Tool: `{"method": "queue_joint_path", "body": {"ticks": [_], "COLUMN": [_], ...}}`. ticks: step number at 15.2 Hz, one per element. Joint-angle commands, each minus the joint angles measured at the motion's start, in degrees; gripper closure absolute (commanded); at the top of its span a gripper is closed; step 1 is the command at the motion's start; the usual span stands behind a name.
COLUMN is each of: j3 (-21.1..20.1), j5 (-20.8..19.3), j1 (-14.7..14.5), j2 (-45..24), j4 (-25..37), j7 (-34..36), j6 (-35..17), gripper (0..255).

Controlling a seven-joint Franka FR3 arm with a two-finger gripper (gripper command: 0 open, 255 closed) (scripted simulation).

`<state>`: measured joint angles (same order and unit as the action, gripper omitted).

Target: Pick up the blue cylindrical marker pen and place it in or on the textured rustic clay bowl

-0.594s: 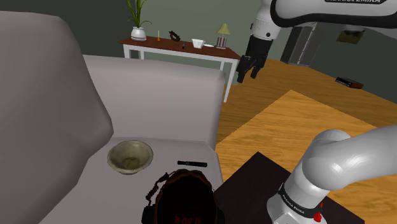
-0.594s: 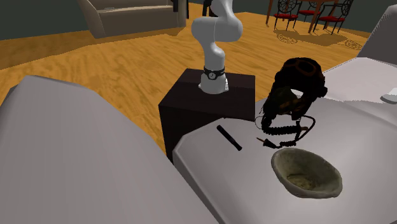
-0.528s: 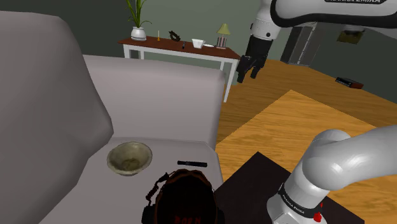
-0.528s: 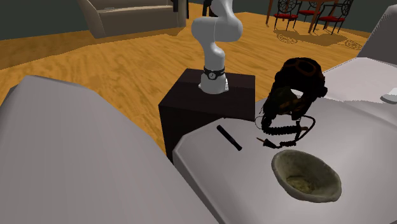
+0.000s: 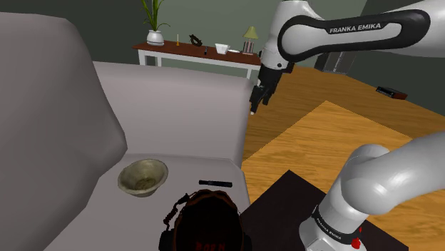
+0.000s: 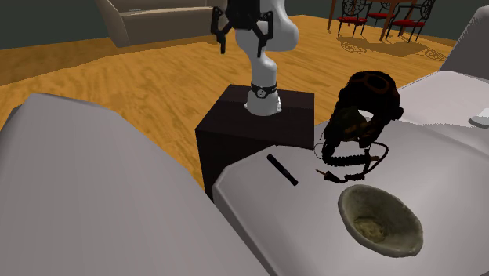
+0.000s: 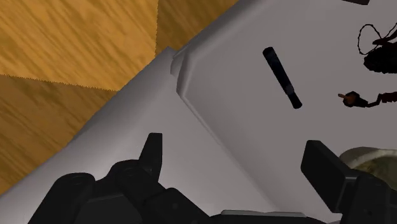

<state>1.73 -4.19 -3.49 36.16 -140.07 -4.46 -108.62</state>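
The dark marker pen (image 5: 216,183) lies flat on the grey sofa seat (image 5: 192,167), close to the seat's edge by the stand. It also appears as a thin dark stick (image 6: 282,169) (image 7: 282,77). The rough, dull clay bowl (image 5: 142,176) (image 6: 380,219) sits upright on the seat, a short way from the pen. My gripper (image 5: 257,100) (image 6: 243,38) hangs high above the sofa's arm, open and holding nothing. In the wrist view the black fingers (image 7: 153,153) stand wide apart, with the pen well beyond them and the bowl's rim (image 7: 372,159) beside the other finger.
A dark headset with a cable (image 5: 205,221) (image 6: 360,106) lies on the seat next to the pen. The sofa's back and arm (image 5: 178,107) rise around the seat. The black stand (image 6: 255,125) adjoins the sofa. A side table (image 5: 200,51) stands far back.
The arm has swung toward the shoulder view's left, bringing the open gripper from over the wooden floor to above the sofa's arm. The bowl has shifted slightly; the pen has not moved.
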Motion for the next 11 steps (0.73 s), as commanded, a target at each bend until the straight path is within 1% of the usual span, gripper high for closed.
{"method": "queue_joint_path", "body": {"ticks": [1, 6, 11], "j3": [0.02, 0.16, 0.0], "j5": [0.4, 1.42, 2.75], "j1": [-1.18, -3.97, -6.76], "j2": [-2.2, -8.86, -16.79], "j4": [-1.74, -4.96, -6.9], "j7": [-1.67, -6.14, -10.84], "j6": [-3.45, -11.9, -20.29], "gripper": [0, 0, 0]}}
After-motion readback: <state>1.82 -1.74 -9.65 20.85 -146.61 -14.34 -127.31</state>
